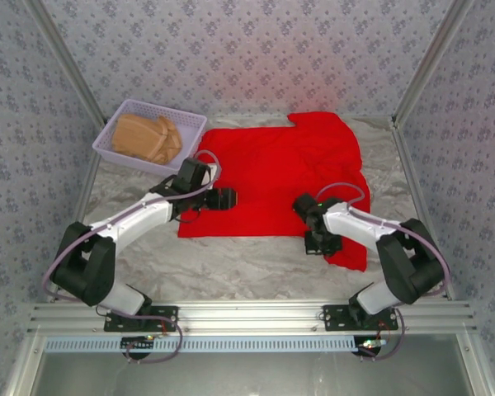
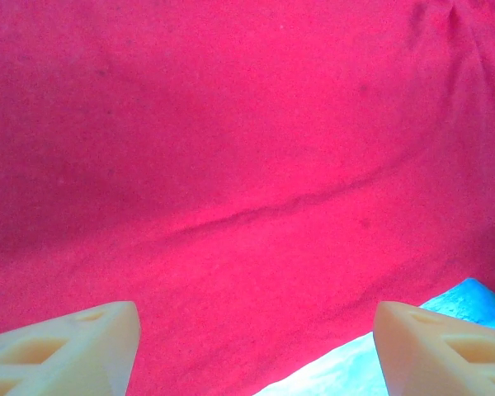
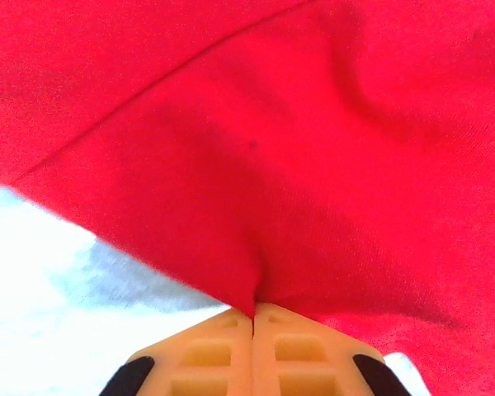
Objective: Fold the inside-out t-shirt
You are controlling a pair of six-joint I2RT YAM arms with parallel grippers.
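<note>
Toward front right of table, right gripper jaws pressed together, pinching edge of red t-shirt. Left gripper jaws wide apart above shirt's left side, holding nothing. Shirt spread across table centre.

The t-shirt is matt, finely knit red cloth. The fingers of the left end effector look like smooth cream plastic. The basket is perhaps plastic.

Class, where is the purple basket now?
In the top view, the basket sits far left on the table, beside the red t-shirt, holding a folded tan garment.
</note>
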